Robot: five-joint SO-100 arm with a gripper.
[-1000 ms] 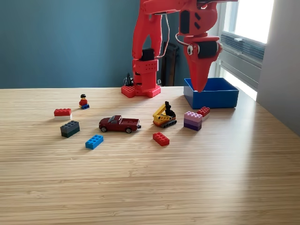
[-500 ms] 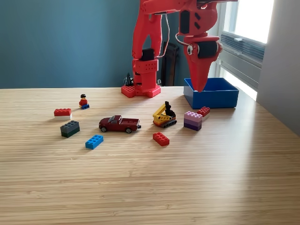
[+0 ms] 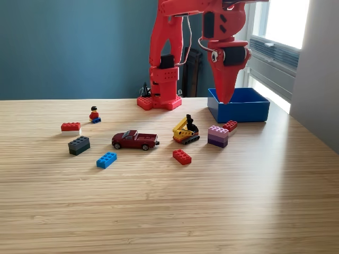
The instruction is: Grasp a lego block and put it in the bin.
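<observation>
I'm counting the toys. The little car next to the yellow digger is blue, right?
Not quite. The exterior view shows the little car is dark red, not blue. It does sit beside the yellow digger. The blue thing nearby is a lego brick.

Matt striped wood-grain table [image 3: 212, 211], glossy blue plastic bin [image 3: 249, 112], red plastic arm [image 3: 165, 63], shiny dk-red toy truck [image 3: 135, 139]

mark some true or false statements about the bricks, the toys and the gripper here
1. The gripper hangs over the blue bin. True.
2. The dark red toy car sits inside the bin. False: it stands on the table.
3. The blue brick lies toward the exterior view's left. True.
4. The gripper holds a red brick. False: no brick shows at its tip.
5. The minifigure lies on the car. False: they are apart.
</observation>
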